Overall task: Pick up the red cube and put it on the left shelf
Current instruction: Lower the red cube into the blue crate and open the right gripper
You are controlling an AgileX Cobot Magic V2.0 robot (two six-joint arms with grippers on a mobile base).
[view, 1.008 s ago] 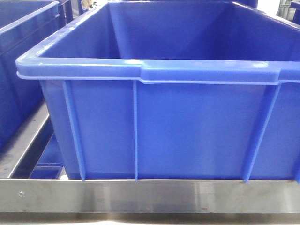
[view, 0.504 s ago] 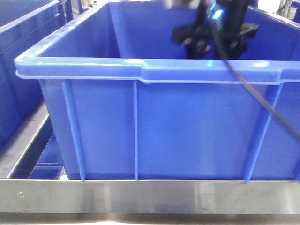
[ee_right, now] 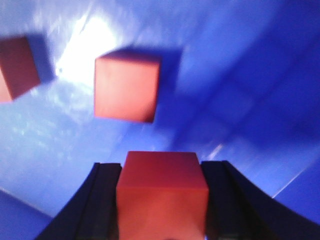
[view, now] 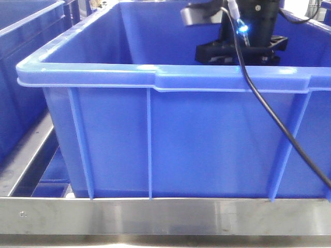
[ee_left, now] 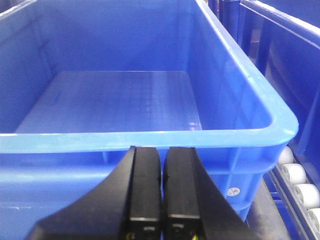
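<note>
Red flat-faced cube (ee_right: 162, 192) is pinched in the right gripper (ee_right: 161, 170), black fingers either side, above a glossy blue crate floor (ee_right: 240, 90) bearing two loose cubes (ee_right: 127, 90) (ee_right: 17, 67); the left gripper (ee_left: 163, 155) has smooth fingers pressed together, empty, facing a rounded crate rim (ee_left: 150, 137)

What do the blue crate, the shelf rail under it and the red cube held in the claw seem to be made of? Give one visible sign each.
Blue crate: likely moulded plastic, glossy; ribbed walls, rolled rim.
Shelf rail: probably brushed stainless steel; grey, streaky sheen.
Red cube in the right claw: uncertain, maybe painted wood or plastic; flat, dull faces.
</note>
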